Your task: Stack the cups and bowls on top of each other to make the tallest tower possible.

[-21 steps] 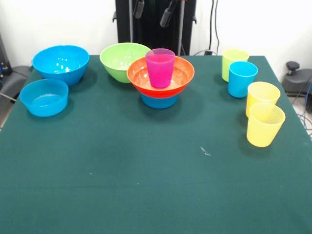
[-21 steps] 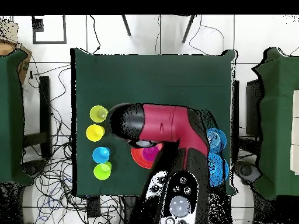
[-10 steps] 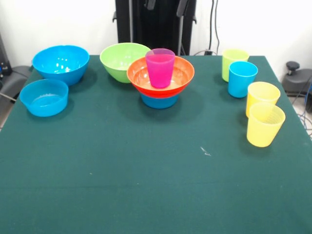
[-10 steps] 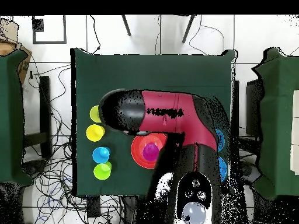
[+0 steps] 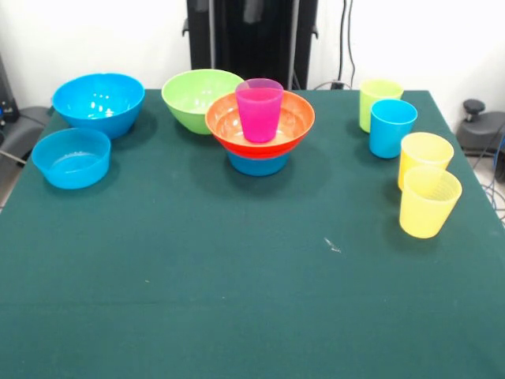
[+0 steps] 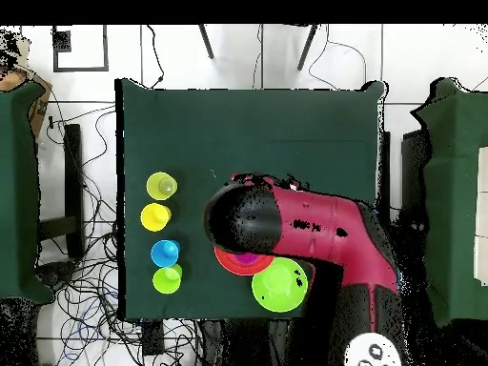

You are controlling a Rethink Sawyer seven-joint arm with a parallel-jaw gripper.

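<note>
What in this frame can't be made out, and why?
- Tool: front view shows only a dark tip at the top edge; overhead, the arm covers it.
- Blue bowls: hidden under the arm overhead.
- Tower: overhead, only a sliver of the orange bowl shows.

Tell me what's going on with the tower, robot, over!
Gripper hidden, state unknown. Tower standing: purple cup in orange bowl on small blue bowl. Arm hanging above it in overhead view.

tower (image 5: 259, 126): set mid-table at the back, one cup in a wide bowl on a small bowl
cups (image 5: 410, 154): four lined up at the right
bowls (image 5: 87, 126): two placed at the left, one just behind the tower
</note>
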